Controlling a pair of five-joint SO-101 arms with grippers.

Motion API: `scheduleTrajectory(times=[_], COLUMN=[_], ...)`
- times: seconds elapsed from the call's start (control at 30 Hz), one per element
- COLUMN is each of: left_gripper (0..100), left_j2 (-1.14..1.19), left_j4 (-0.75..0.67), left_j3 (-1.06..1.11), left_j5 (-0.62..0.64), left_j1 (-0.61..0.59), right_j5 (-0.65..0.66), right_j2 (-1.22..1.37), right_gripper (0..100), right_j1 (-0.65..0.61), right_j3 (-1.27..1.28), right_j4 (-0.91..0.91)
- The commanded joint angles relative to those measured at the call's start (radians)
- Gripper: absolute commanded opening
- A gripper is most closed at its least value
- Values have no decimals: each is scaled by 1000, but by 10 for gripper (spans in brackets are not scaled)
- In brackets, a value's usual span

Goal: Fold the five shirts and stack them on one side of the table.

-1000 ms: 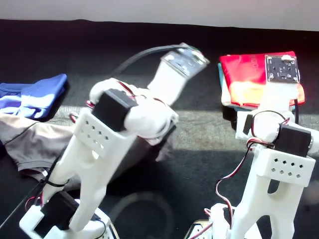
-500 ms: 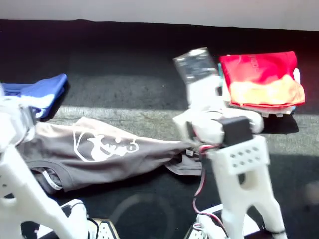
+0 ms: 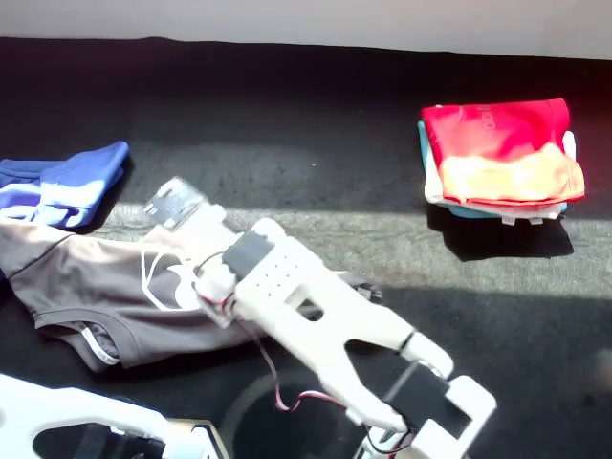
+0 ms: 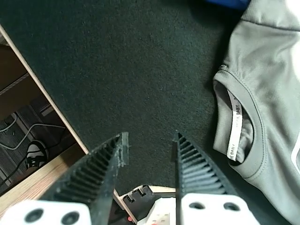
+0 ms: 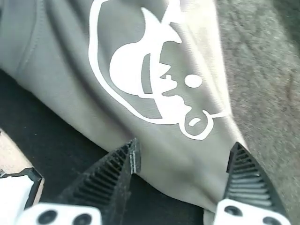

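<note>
Grey shirt spread flat on dark table, crumpled blue shirt beside it, folded stack well apart, right gripper wide open and empty over the shirt's white print, left gripper open, empty, near the collar

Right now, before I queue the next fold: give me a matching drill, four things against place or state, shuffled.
Things
1. grey shirt
2. blue shirt
3. red shirt
4. left pincer

Place or state
a. on top of the folded stack
b. open over bare black mat
c. spread out unfolded, white print up, under the open right pincer
d. bunched at the left edge of the high view

Pairs: 1-c, 2-d, 3-a, 4-b
</note>
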Motion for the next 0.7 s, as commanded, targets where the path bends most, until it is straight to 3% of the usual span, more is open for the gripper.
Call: scheduleTrajectory(times=[0.0,0.27,0.33,0.4,0.67], left_gripper=[164,164,164,164,164], left_j2=[-19,-19,-19,-19,-18], left_j4=[-14,-14,-14,-14,-9], left_j3=[2,2,2,2,5], left_j5=[-6,-6,-6,-6,-6], left_j1=[-12,-5,-5,-5,47], right_j5=[-9,-54,-54,-54,-55], right_j2=[51,208,242,255,262], right_gripper=[293,285,193,19,6], right_j1=[-88,-107,-73,-15,344], right_j3=[-12,-12,-15,-38,-285], right_j4=[-54,-143,-174,-219,-263])
